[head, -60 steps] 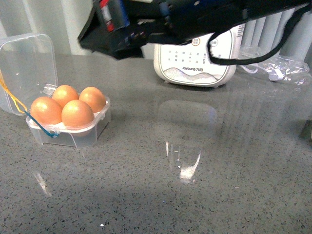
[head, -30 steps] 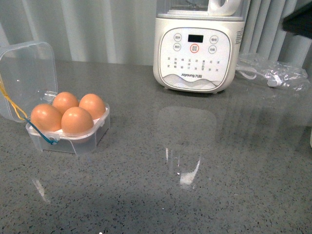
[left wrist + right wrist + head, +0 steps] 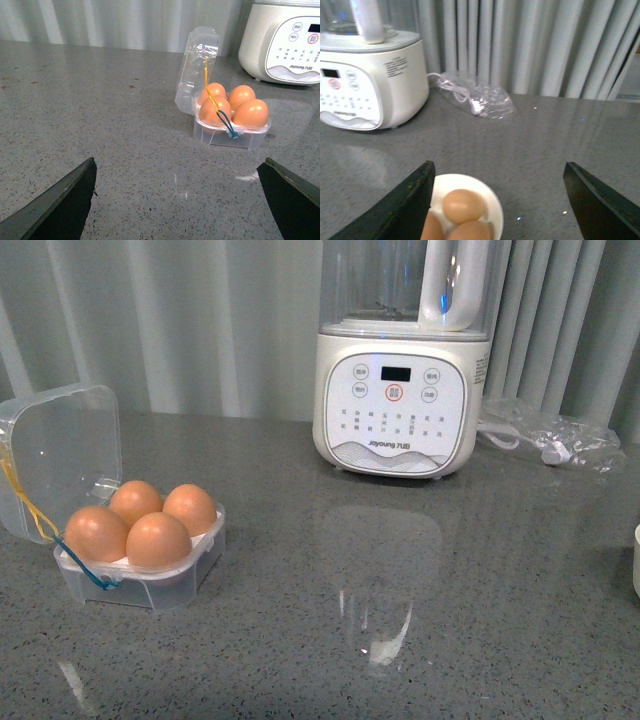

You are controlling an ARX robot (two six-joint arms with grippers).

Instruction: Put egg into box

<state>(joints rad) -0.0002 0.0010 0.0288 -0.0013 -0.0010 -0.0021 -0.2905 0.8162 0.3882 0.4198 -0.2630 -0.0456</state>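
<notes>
Left gripper (image 3: 178, 165): jaws spread wide and empty, low over the counter (image 3: 100, 100); box well ahead, right of centre in its view
Right gripper (image 3: 497, 164): likewise spread wide, holding nothing; white bowl (image 3: 491, 192) of spare eggs (image 3: 464, 206) at the bottom of its view, between the jaws
Egg (image 3: 158, 540): in the box (image 3: 150, 585), left middle of the front view; all four hollows looked filled with alike eggs, so which one could not be told
Lid (image 3: 65, 455): stood open, upper left of the box
Risk: a fifth egg would find no hollow and roll; yellow and blue bands (image 3: 214, 97) could snag a jaw and drag the box; a careless descent could crack the bowl's eggs
</notes>
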